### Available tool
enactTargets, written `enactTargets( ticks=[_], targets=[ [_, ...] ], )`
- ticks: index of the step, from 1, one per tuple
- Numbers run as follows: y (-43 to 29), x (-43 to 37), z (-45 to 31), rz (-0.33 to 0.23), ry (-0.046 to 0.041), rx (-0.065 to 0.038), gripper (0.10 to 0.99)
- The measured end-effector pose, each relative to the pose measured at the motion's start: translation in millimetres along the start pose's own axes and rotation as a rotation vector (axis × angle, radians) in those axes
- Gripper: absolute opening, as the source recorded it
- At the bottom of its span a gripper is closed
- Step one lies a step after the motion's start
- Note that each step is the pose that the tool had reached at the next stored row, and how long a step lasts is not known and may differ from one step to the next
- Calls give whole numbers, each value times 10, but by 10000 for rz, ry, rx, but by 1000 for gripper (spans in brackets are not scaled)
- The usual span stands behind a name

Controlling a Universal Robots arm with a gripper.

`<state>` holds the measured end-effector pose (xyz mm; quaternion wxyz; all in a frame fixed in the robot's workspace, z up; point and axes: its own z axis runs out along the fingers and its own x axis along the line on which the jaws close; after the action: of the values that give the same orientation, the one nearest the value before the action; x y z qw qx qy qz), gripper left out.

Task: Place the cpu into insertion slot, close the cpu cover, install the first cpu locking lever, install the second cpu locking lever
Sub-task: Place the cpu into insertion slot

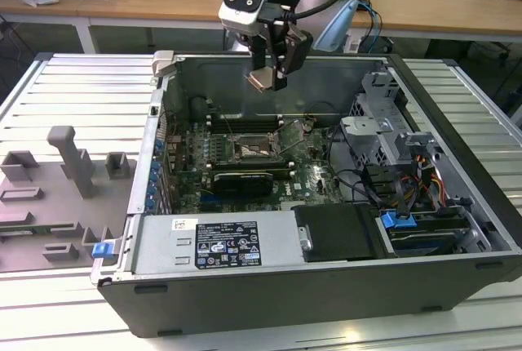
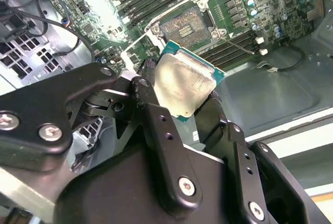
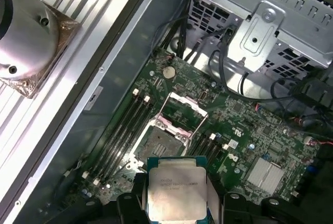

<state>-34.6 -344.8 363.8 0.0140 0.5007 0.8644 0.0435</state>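
My gripper [image 1: 269,80] hangs above the open computer case, shut on the cpu [image 1: 262,80], a pale silver square chip. In both wrist views the cpu [image 2: 183,84] [image 3: 177,186] sits between the black fingers [image 2: 151,104] [image 3: 126,203], held by its edges. The insertion slot [image 1: 254,152] [image 2: 183,25] [image 3: 160,143] lies bare on the green board below, some way under the chip. The cpu cover [image 3: 186,106] [image 1: 290,134] stands swung up beside the slot. A thin wire lever [image 2: 235,40] sticks out next to the slot.
A black graphics card [image 1: 243,179] lies just in front of the slot, with long memory slots [image 3: 122,127] beside it. A metal drive cage [image 1: 383,135] with cables fills the exterior view's right, a power supply [image 1: 216,245] the front. Grey fixtures [image 1: 69,171] stand outside the case.
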Motion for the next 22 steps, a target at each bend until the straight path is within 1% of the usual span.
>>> enactTargets(
  ticks=[7, 12, 22],
  targets=[
    [-1, -1, 17, 1273, -117, -21, 541],
    [-3, -1, 32, 1505, -139, -26, 541],
    [-7, -1, 69, 1600, -147, -28, 541]
  ],
)
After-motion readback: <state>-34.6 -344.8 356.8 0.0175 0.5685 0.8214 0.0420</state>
